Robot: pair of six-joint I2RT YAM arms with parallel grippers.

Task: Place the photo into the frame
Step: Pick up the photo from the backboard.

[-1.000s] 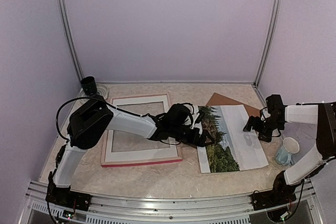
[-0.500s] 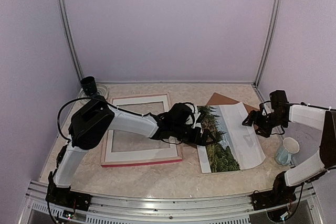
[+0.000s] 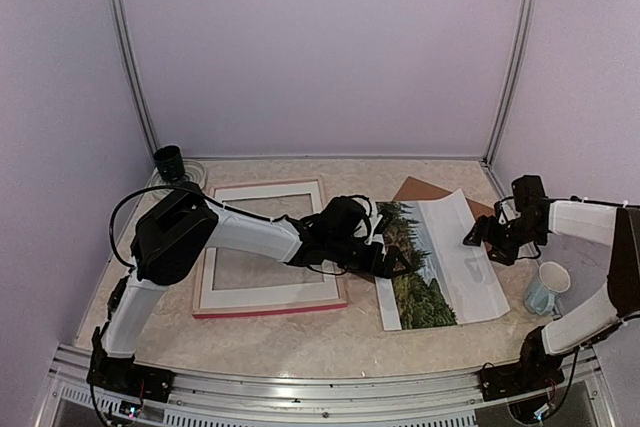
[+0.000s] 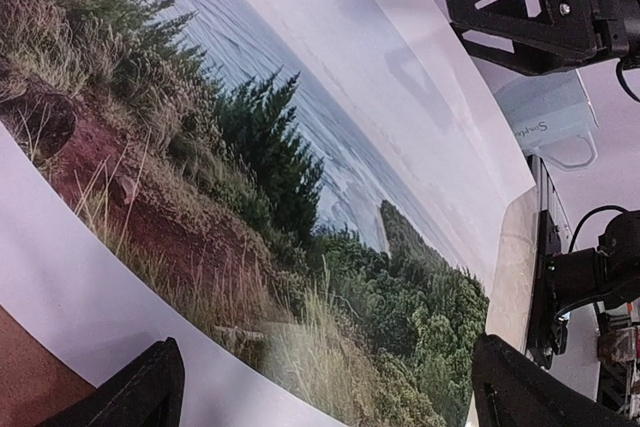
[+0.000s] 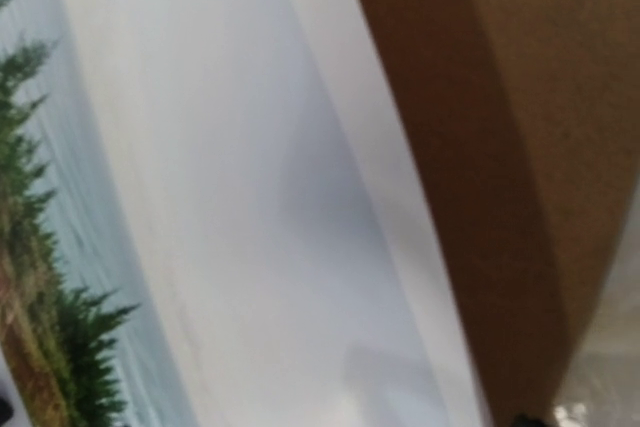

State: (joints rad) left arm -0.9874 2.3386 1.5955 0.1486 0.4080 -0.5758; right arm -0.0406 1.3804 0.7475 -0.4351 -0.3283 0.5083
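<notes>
Curling up at its right edge beside your right fingers (image 3: 474, 240), grip mostly open, the photo (image 3: 445, 272) lies under spread left fingers (image 3: 393, 265); mug (image 3: 545, 289) nearby.

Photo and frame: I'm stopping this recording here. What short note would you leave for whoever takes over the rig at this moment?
Left gripper: open, fingers spread low over the left part of the photo.
Right gripper: at the photo's right edge, which looks curled up; mostly open; whether it is closing cannot be told.
Frame: flat on the table, left of the photo, white mat on it.
Backing board: partly under the photo's far end.
Done: photo not in the frame yet.
Left: lift the photo, carry it left, lay it in the frame.
</notes>
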